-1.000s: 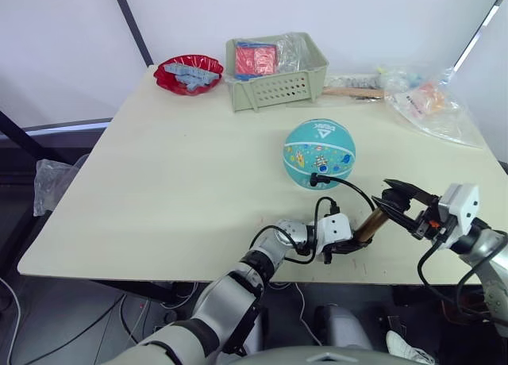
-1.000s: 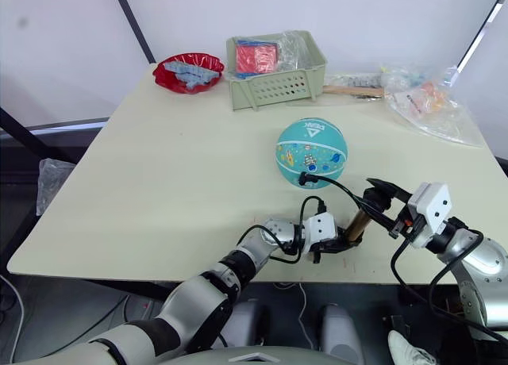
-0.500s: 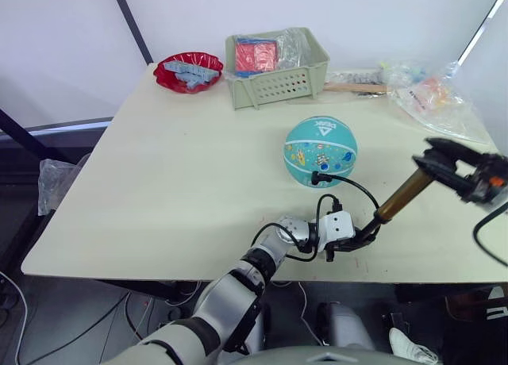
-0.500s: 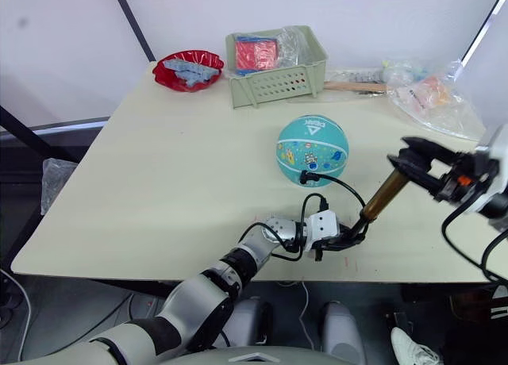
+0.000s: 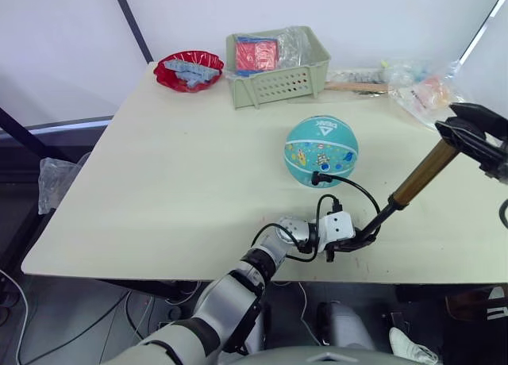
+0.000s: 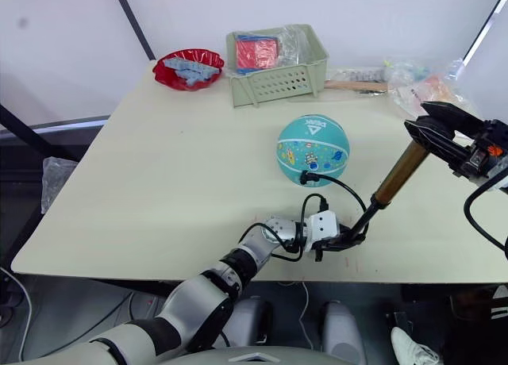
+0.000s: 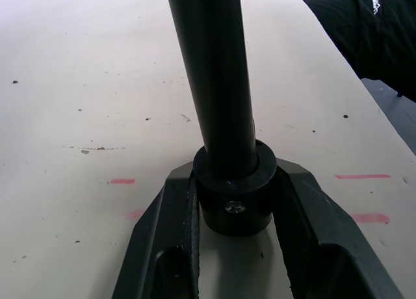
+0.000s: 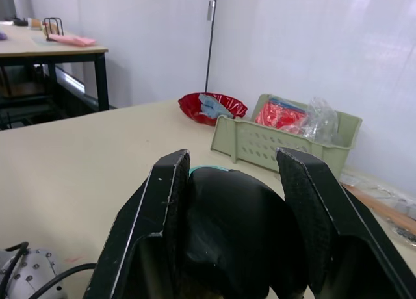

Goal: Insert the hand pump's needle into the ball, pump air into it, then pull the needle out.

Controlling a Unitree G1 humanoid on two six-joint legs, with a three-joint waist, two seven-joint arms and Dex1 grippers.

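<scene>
Left eye view: ball [image 5: 321,151] mid-table [image 5: 159,190], hose [image 5: 349,186] plugged into its near side. Left gripper [image 7: 237,247] clamped on hand pump [image 5: 413,182] base cap at near edge; right gripper [image 8: 231,201] closed on handle, rod extended. Far side: basket [image 5: 276,70], red bowl [image 5: 189,71], plastic bags [image 5: 429,91]. White wall behind.

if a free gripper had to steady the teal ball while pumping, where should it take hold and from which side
Probably across the widest middle of the round teal ball with white wavy lines, coming from the far side, toward the green slotted basket. The black hose fitting enters its near lower face, so that side is taken. The smooth round ball rests free on the beige table and would likely roll if pushed off-centre.
</scene>
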